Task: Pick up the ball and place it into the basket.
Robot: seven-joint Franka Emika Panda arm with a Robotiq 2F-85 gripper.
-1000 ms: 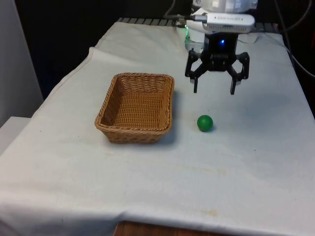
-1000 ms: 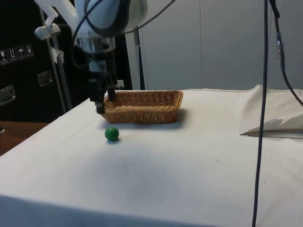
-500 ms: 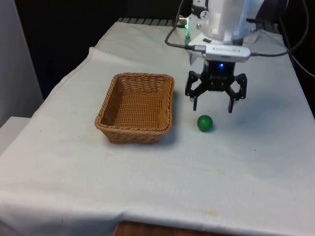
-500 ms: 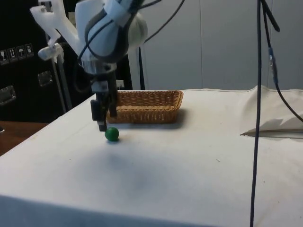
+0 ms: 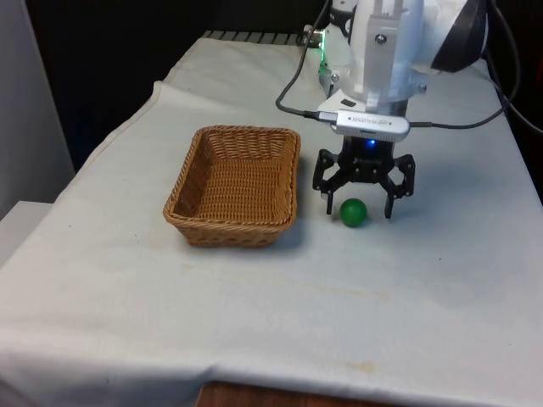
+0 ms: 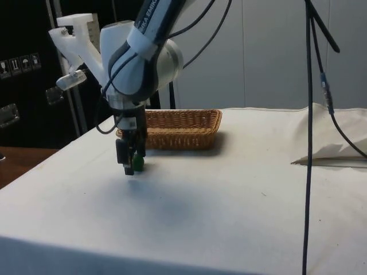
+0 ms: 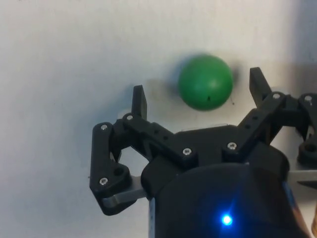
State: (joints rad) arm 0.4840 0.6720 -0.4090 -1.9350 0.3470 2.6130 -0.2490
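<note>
So the gripper (image 5: 359,209) is down low over the desk (image 5: 424,280) with its fingers (image 7: 140,103) spread wide, and the green ball (image 5: 354,212) sits on the white cloth right in the gap between them; nothing is actually clamped, the fingers stand clear of the ball on both sides; in the wrist view the ball (image 7: 205,82) lies nearer one fingertip than the other, not dead centre, with a sliver of cloth showing on each side; the fingertips look like they hang at about ball height, close to the cloth, though I can't tell if they touch it.

The wicker basket (image 5: 235,185) is on the front view's left of the ball, near it but not touching; it's a shallow rectangular thing, light brown weave, sitting flat and upright; in the side view the basket (image 6: 183,128) shows just behind the gripper (image 6: 131,164), and only a bit of green ball (image 6: 138,163) peeks out past the black fingers.

The white arm (image 5: 386,51) comes down from above, wrist pointing pretty much straight at the desk; some black cables (image 6: 310,114) hang in the side view's foreground, well apart from all of this.
</note>
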